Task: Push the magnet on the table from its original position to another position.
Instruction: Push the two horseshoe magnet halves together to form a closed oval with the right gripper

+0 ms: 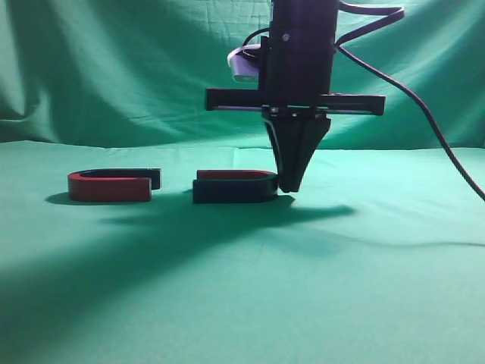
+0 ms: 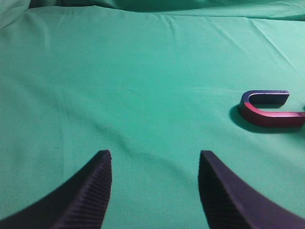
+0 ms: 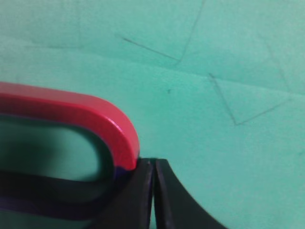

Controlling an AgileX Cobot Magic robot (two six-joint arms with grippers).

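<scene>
Lying on the green-draped table (image 1: 394, 288), the navy-fronted horseshoe magnet (image 1: 235, 187) is being touched at its curved end by the right gripper (image 1: 289, 186), jaws pressed together. Pushing is best being kept low and level, avoiding the red-fronted magnet (image 1: 111, 186). The left gripper (image 2: 155, 191), jaws spread, is being cropped; contact depth is being obscured.

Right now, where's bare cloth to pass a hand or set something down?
Free: the wide table foreground in front of both magnets, and the stretch right of the right gripper. Crowded: the narrow gap between the red-fronted magnet and the magnet, whose curve the closed right gripper touches. The open left gripper hovers over bare cloth.
</scene>
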